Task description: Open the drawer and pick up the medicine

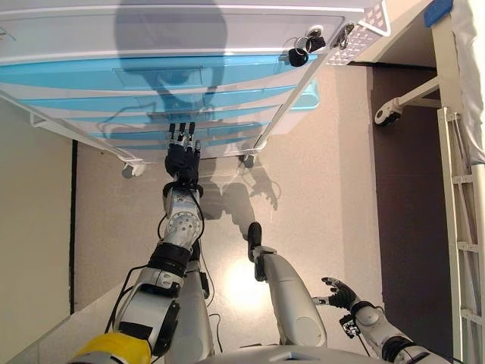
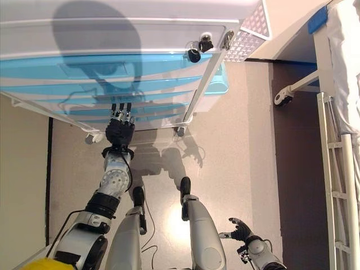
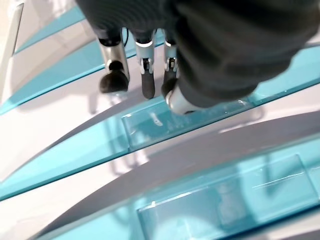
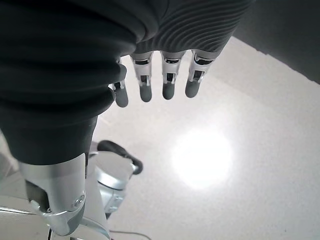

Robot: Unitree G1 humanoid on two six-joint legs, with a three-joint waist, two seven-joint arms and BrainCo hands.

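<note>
Opening step: left hand (image 1: 182, 161), fingers (image 3: 114, 80) partly curled, reaches a drawer (image 1: 151, 135) handle and must hook it; right hand (image 1: 341, 292) idle, relaxed.

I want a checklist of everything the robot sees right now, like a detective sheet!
Surface: pale speckled floor, with a dark strip of floor at the right.
Job's things: white drawer cabinet on casters with blue drawer fronts, all looking closed; medicine: nothing seen.
Clutter: keys hanging at the cabinet's upper right corner.
Hands: left hand reaching to a lower drawer front, fingers partly curled, tips at the drawer's recessed handle; right hand idle, low at the side, open.
Cables: a dark one on the floor by the robot's legs, and some along the left arm.
Surroundings: white metal frame at the right.
</note>
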